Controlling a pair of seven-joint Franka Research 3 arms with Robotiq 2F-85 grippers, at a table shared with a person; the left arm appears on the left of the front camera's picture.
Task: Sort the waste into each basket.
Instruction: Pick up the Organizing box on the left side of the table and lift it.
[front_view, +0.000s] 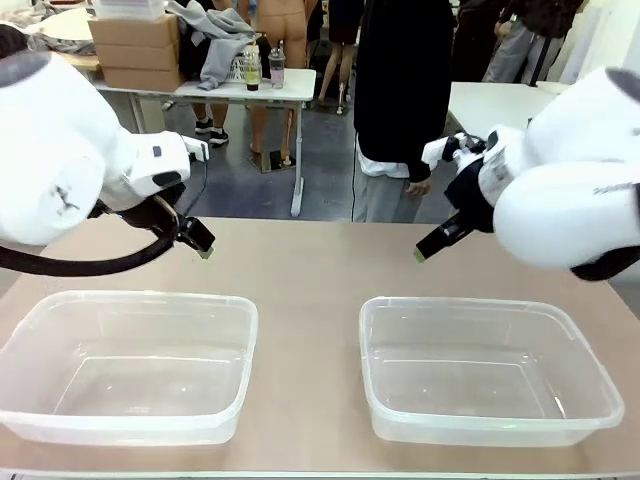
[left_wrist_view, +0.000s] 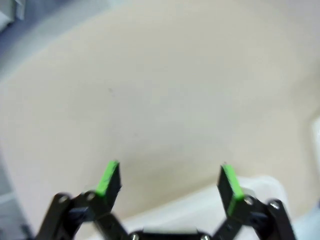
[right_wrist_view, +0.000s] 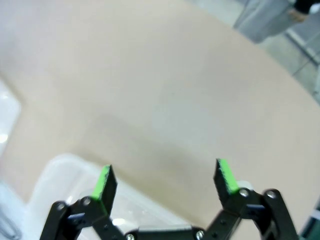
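Two clear plastic baskets stand side by side at the near edge of the tan table, the left basket (front_view: 140, 298) and the right basket (front_view: 470, 303); both hold nothing. The waste is out of view. My left gripper (front_view: 200, 245) hovers over bare table just behind the left basket. In the left wrist view, the left gripper (left_wrist_view: 169, 170) is open with nothing between its green pads, and a basket rim (left_wrist_view: 200, 205) lies below it. My right gripper (front_view: 425, 250) hangs behind the right basket. The right wrist view has the right gripper (right_wrist_view: 164, 170) open above a basket corner (right_wrist_view: 60, 167).
A person in black (front_view: 400, 90) stands at the far side of the table, one hand (front_view: 420, 186) hanging down. The tan tabletop (front_view: 310, 260) between the grippers is bare. Farther back stands a white table (front_view: 230, 88) with bottles and boxes.
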